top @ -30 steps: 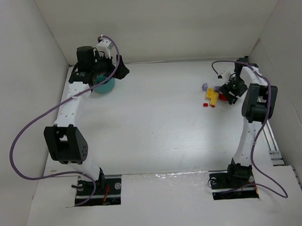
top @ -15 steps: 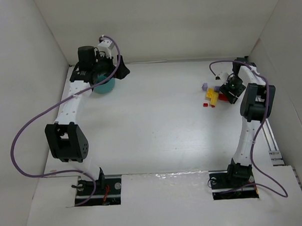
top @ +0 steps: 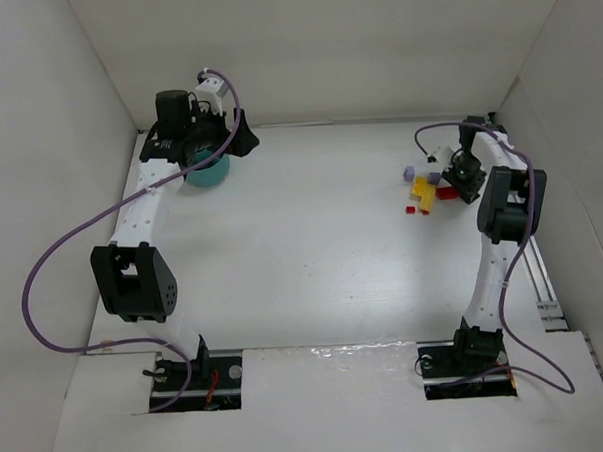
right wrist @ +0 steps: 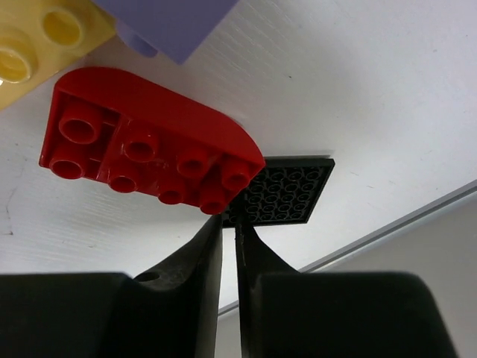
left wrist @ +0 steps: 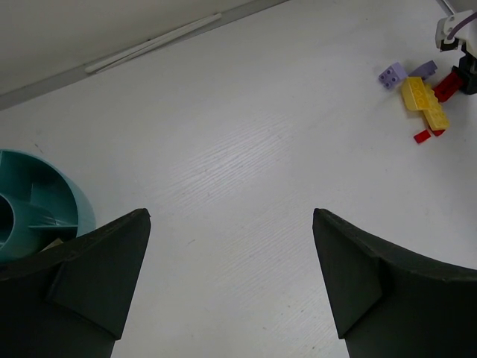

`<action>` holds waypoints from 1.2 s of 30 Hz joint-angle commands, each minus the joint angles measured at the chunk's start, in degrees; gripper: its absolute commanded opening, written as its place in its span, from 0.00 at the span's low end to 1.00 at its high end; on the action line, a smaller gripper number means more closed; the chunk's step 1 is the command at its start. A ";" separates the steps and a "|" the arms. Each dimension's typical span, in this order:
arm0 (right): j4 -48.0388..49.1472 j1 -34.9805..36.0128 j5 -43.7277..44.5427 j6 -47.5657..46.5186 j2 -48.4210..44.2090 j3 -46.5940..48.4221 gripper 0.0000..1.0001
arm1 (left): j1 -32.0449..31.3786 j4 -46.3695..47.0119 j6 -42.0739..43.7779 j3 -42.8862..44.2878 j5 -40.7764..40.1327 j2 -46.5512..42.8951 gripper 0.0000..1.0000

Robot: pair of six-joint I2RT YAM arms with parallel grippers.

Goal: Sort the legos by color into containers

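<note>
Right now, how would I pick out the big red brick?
Far right on the table lies a small brick pile. Beside the right tool is the red brick: eight studs and one curved side, unlike the yellow brick and purple brick beside it.

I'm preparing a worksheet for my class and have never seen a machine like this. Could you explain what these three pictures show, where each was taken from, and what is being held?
These are two thin robot arms bolted to the near edge of a white table. Each ends in a two-fingered gripper. One picture looks down from above. The other two come from small cameras on the wrists, so the dark shapes at the bottom are the fingers themselves. The left gripper is open and empty, close to a teal bowl with compartments inside. Across the table lie toy bricks in yellow, pale purple and red. The right gripper is shut, with its tips at the edge of a red brick and a flat black plate. I cannot tell whether it pinches either.
</note>
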 commanded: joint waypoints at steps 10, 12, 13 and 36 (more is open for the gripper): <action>-6.87 0.62 -11.54 2.43 -9.53 -6.13 0.11 | -0.04 2.73 -0.80 0.80 3.24 -0.43 0.88; -8.20 0.62 -13.12 2.43 -11.11 -6.13 0.10 | -0.04 2.73 -1.32 0.28 3.25 -0.43 0.88; -8.72 0.62 -13.82 2.43 -11.72 -6.13 0.10 | -0.04 3.42 -1.33 0.27 3.86 -0.43 0.88; -2.05 -5.18 -7.15 18.16 -6.81 -3.32 0.87 | -0.04 4.48 -2.91 -1.66 3.86 -1.66 0.90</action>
